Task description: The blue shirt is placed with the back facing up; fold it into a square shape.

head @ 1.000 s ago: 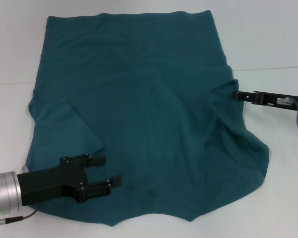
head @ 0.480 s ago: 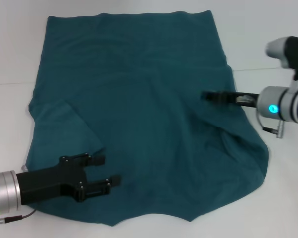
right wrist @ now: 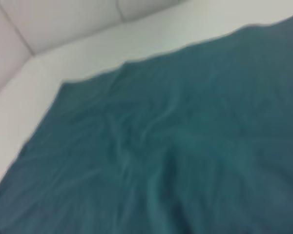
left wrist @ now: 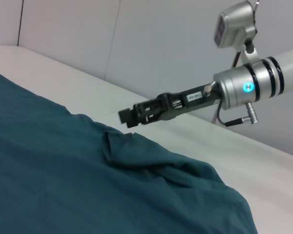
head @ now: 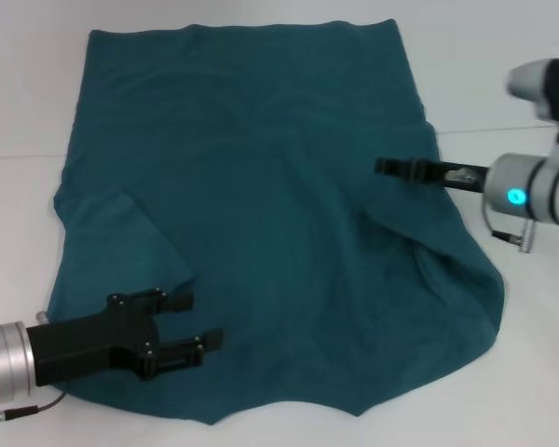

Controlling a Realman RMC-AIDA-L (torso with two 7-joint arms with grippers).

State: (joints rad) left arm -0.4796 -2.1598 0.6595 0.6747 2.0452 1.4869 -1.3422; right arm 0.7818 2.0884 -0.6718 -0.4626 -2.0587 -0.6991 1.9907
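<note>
Shirt: the blue shirt point(head: 261, 214) is lying spread across the white table point(head: 503, 84), plain side up, no lettering showing.
Shirt's shape: the far edge is lying fairly straight; the near edge is running uneven, with the near right part bulging out in a rounded lobe.
Folds: on the left side a flap is lying turned in over the body of the cloth; on the right, a ridge of bunched fabric is rising just below the right gripper.
Left gripper: the left gripper point(head: 205, 322) is hovering over the near left part of the shirt, pointing toward the middle of the cloth.
Left jaws: its two black fingers point(head: 172, 300) are standing spread apart, with only teal cloth showing in the gap between them and nothing pinched.
Right gripper: the right gripper point(head: 384, 167) is reaching in from the right side, its tip sitting over the shirt's right portion, near the bunched ridge.
Right jaws: from the left wrist view the right gripper point(left wrist: 129, 115) is showing as a slim black bar above the cloth; I cannot tell whether its jaws are spread or pressed together.
Containers: none showing on the table.
</note>
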